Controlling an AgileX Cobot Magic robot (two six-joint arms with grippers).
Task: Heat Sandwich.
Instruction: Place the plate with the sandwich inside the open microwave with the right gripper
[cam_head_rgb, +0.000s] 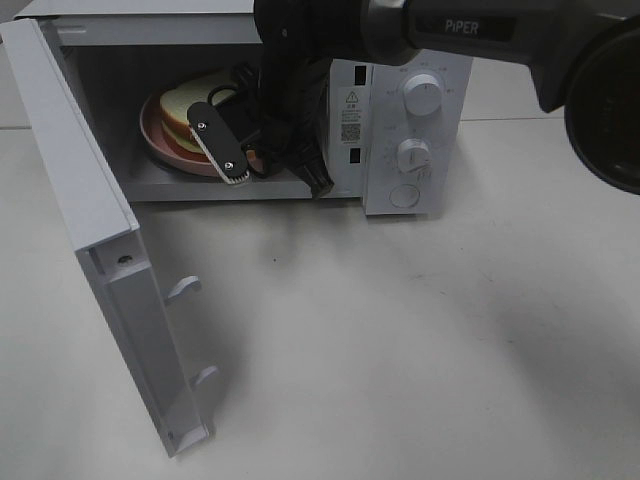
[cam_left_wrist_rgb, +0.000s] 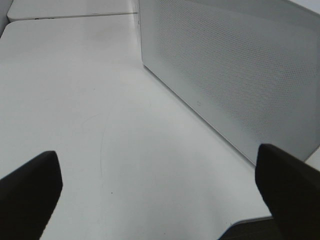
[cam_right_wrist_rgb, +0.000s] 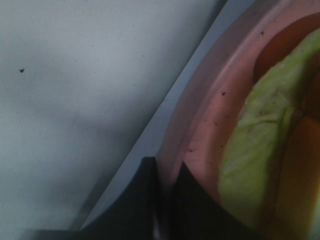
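Note:
The sandwich (cam_head_rgb: 190, 105), white bread with a tan crust, lies on a round pink plate (cam_head_rgb: 160, 140) inside the open white microwave (cam_head_rgb: 400, 130). In the right wrist view its pale yellow-green filling (cam_right_wrist_rgb: 255, 150) shows on the plate (cam_right_wrist_rgb: 210, 115). My right gripper (cam_head_rgb: 238, 172) reaches into the microwave's cavity and is shut on the plate's near rim; in the right wrist view the gripper (cam_right_wrist_rgb: 167, 195) has both dark fingers pinching that rim. My left gripper (cam_left_wrist_rgb: 160, 200) is open and empty over the table and is out of the high view.
The microwave door (cam_head_rgb: 90, 210) stands open to the left, with two latch hooks (cam_head_rgb: 185, 288) on its inner edge. Two knobs (cam_head_rgb: 423, 97) sit on the control panel. A white perforated panel of the microwave (cam_left_wrist_rgb: 235, 70) stands close to my left gripper. The table (cam_head_rgb: 400, 350) is white.

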